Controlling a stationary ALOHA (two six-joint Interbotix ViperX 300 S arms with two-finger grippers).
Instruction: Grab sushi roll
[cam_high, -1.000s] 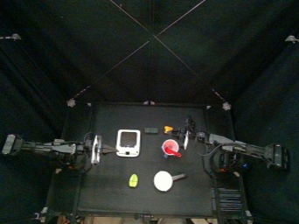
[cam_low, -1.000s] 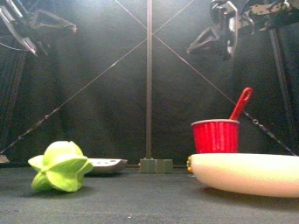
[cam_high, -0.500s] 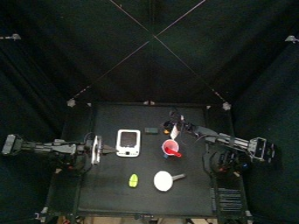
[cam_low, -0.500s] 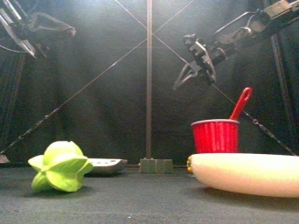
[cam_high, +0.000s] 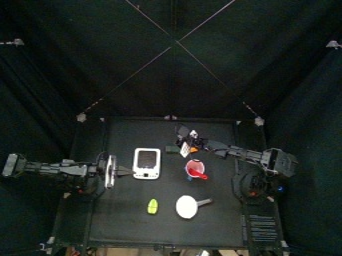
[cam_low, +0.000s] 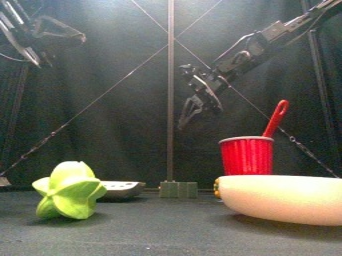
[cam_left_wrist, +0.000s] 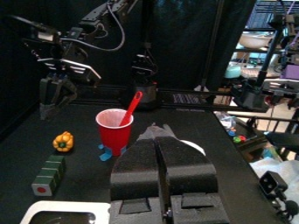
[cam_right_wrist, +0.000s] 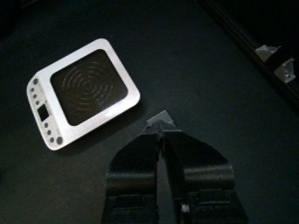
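The right gripper (cam_low: 195, 106) has swung further toward the table's middle and lower, hanging in the air beyond and to the right of the white scale (cam_right_wrist: 82, 92), fingers pressed together. The sushi roll (cam_left_wrist: 47, 175) lies untouched on the table beside the scale. The left gripper (cam_left_wrist: 160, 133) stays at the left, fingers together.

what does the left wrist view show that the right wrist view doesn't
Of the two wrist views, only the left wrist view shows the red plastic cup with a red spoon in it, a small yellow-orange pepper-shaped toy, a green block with a red end, the right gripper hanging above them, and a room past the curtain. Of the two, only the right wrist view shows the whole white square scale with a dark round plate. Both show the black table and shut jaws.
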